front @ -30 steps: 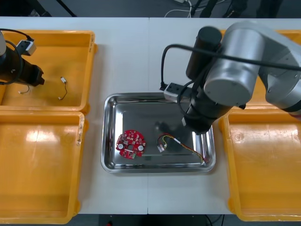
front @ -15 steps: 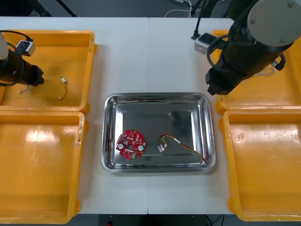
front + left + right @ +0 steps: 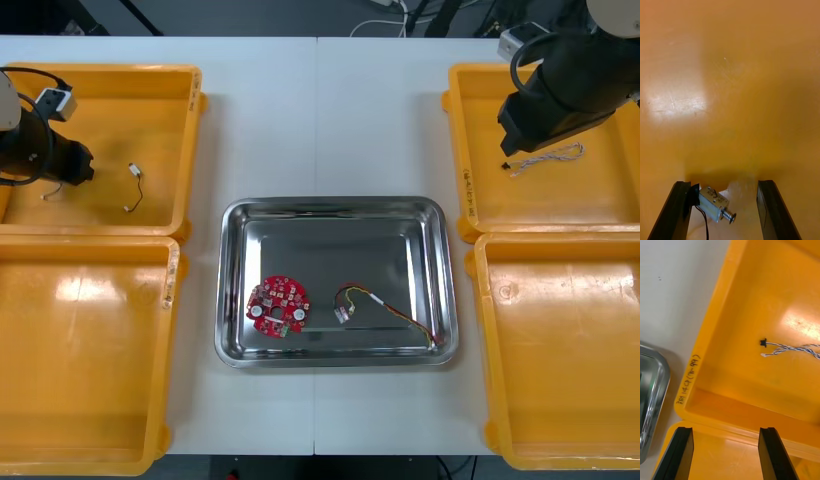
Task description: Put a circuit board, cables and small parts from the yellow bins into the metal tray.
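Now the right hand (image 3: 727, 429) hangs over the far right yellow bin (image 3: 733, 315), fingers spread and empty; the twisted blue and white cable (image 3: 790, 348) lies on the bin floor beyond the fingertips. The left hand (image 3: 723, 185) is low in the far left yellow bin (image 3: 733, 93), fingers spread, with a small metal part (image 3: 715, 207) between them, close against one finger. The metal tray (image 3: 330, 205) holds a red circuit board (image 3: 278, 305) and a red and yellow cable (image 3: 385, 308).

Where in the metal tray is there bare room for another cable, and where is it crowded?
The metal tray is bare across its far half, from the far rim to the round red circuit board and the red and yellow cable. The near half is crowded: board at left, cable running to the near right corner.
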